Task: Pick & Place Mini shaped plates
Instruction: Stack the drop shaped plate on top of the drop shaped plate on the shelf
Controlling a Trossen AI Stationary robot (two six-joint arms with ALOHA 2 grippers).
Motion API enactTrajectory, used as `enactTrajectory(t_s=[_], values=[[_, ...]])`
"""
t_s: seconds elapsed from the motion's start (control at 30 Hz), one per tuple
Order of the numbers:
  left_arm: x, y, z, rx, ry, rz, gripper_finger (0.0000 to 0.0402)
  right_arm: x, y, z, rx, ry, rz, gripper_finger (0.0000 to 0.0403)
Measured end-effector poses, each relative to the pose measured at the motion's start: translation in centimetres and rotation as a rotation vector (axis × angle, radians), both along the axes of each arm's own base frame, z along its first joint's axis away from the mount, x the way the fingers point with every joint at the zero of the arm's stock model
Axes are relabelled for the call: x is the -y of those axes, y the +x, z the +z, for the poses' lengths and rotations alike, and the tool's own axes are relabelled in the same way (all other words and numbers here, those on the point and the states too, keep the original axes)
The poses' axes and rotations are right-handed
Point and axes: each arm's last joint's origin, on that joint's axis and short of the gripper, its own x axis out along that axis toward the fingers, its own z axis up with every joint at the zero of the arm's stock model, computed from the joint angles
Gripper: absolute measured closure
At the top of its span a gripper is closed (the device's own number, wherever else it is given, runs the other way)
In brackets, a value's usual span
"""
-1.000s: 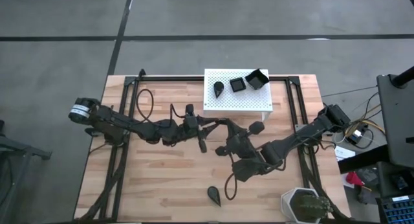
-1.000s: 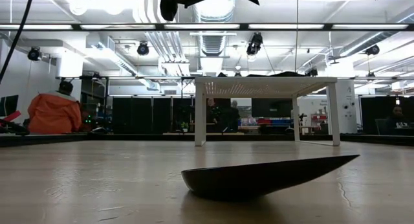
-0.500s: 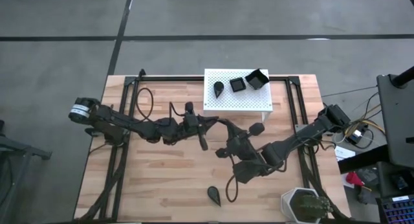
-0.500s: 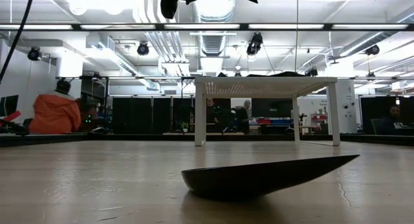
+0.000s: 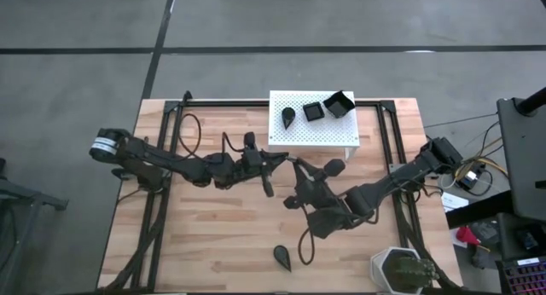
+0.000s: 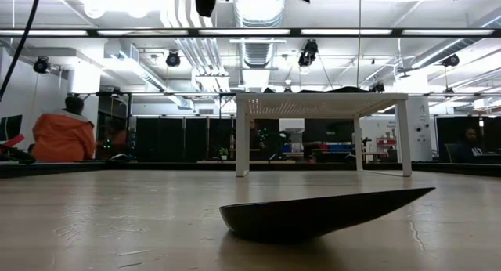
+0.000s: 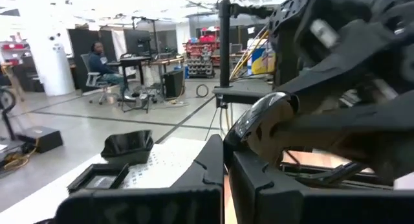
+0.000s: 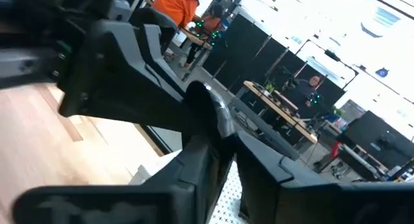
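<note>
My left gripper (image 5: 280,161) and my right gripper (image 5: 294,171) meet tip to tip above the middle of the table, just in front of the white stand (image 5: 314,135). Between them is a small glossy black plate (image 7: 262,117), which also shows in the right wrist view (image 8: 208,111). Both grippers' fingers stand close together. A teardrop plate (image 5: 288,116), a square plate (image 5: 313,110) and a tilted square plate (image 5: 339,103) rest on the stand's top. Another teardrop plate (image 5: 282,257) lies on its underside on the table near the front edge, and it shows large in the low view (image 6: 313,212). My left gripper is shut on the plate's rim (image 7: 249,130), which sits at the fingertips. The fingers lie level and come from the table's left. The plate is clear of the table. My right gripper is slightly open around the plate's opposite edge (image 8: 213,123) at its fingertips. It comes level from the table's right and near side. Its own fingers hide the exact place of contact.
The white perforated stand (image 6: 321,102) stands at the far middle on its legs. A white pot with a green plant (image 5: 397,269) is at the near right corner. Black frame rails (image 5: 166,184) run along both sides of the table. People sit in the room behind.
Both grippers have stayed together over the middle of the table. The plates on the stand and the teardrop plate on the table have not moved.
</note>
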Motion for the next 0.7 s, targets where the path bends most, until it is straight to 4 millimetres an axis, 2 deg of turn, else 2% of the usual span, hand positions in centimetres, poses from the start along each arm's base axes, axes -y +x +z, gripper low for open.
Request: enactTrajectory(t_s=[0.17, 0.3, 0.5, 0.7], values=[[-0.4, -0.4, 0.7, 0.006, 0.027, 0.016, 0.0399, -0.5, -0.4, 0.2, -0.027, -0.016, 0.021, 0.0273], [-0.7, -0.6, 0.9, -0.021, 0.054, 0.036, 0.04, -1.4, -0.9, 0.3, -0.05, -0.039, 0.041, 0.0251], [-1.8, -0.6, 1.9, -0.144, -0.015, 0.064, 0.04, -1.8, -1.7, -0.2, -0.06, -0.045, 0.054, 0.0249], [-2.9, -0.9, 3.6, -0.236, -0.062, 0.1, 0.0401, -2.1, -3.7, -1.1, -0.027, -0.025, 0.065, 0.0266]])
